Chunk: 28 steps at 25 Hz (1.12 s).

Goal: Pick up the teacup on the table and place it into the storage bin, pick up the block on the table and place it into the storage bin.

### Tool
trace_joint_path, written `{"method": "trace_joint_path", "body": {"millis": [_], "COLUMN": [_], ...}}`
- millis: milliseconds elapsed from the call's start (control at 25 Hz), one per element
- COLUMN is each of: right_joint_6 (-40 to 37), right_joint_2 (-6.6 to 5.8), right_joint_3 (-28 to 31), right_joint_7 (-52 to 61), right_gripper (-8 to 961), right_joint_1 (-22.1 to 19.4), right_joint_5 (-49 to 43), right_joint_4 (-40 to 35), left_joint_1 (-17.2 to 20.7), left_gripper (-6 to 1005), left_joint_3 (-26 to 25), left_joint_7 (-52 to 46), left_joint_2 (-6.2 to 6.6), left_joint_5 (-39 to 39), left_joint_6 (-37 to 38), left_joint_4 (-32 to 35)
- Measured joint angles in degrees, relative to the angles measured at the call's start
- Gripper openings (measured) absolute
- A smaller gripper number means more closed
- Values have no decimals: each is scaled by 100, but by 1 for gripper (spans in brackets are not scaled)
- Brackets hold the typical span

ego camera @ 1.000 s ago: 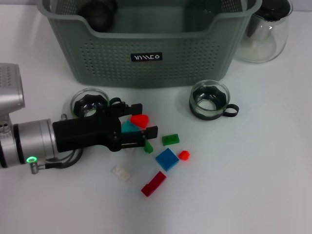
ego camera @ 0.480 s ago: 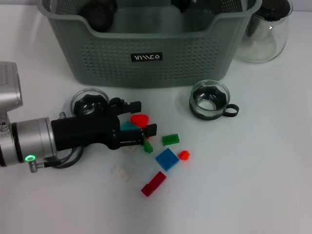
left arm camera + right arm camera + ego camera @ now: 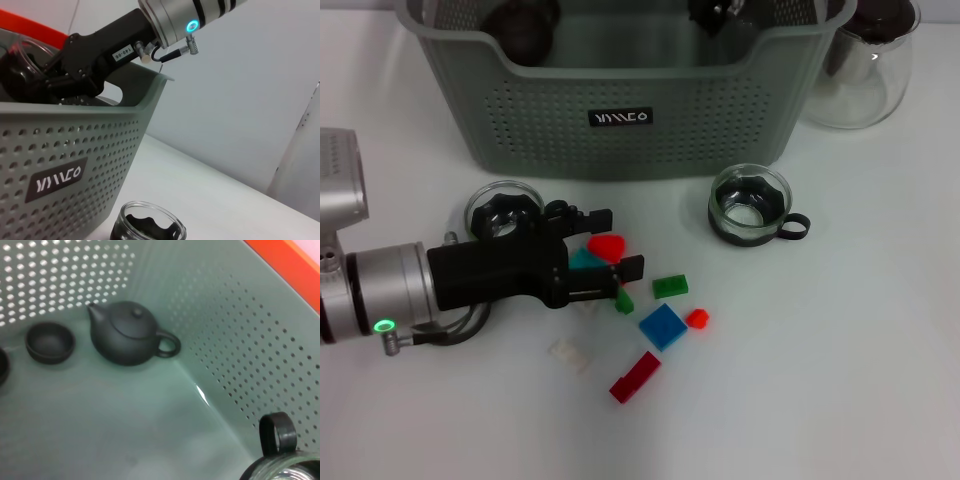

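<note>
The left hand (image 3: 618,244) is lying low over the desk (image 3: 840,380), its fingers spread and empty above a red block (image 3: 607,245), with a teal block (image 3: 582,260) just beside. More blocks are lying scattered nearby: a green one (image 3: 669,286), a blue one (image 3: 662,326), a small red one (image 3: 697,318), a long red one (image 3: 635,376) and a white one (image 3: 567,354). One teacup (image 3: 504,211) is sitting on the desk just behind the left hand; another (image 3: 750,204) is standing apart, near the bin (image 3: 630,120).

The right hand (image 3: 60,75) is reaching down into the bin, clenched on a glass cup (image 3: 280,460) with a black handle, held above the bin floor. A dark teapot (image 3: 131,333) and a small dark bowl (image 3: 50,342) are sitting inside the bin. A glass jug (image 3: 868,62) is standing beside the bin.
</note>
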Motion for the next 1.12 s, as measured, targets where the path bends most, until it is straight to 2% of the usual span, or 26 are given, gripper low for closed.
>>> {"method": "trace_joint_path", "body": {"millis": [1120], "right_joint_6": [-351], "right_joint_2": [-4], "right_joint_3": [-3], "right_joint_7": [332], "right_gripper": [66], "right_joint_1": [-31], "right_joint_5": [-76], "right_joint_4": [-53], "left_joint_1": [0], "left_gripper": [844], "left_joint_3": [9], "left_joint_7": [3], "left_joint_2": [-16], "left_joint_5": [1], "left_joint_6": [-9], "left_joint_4": [7]}}
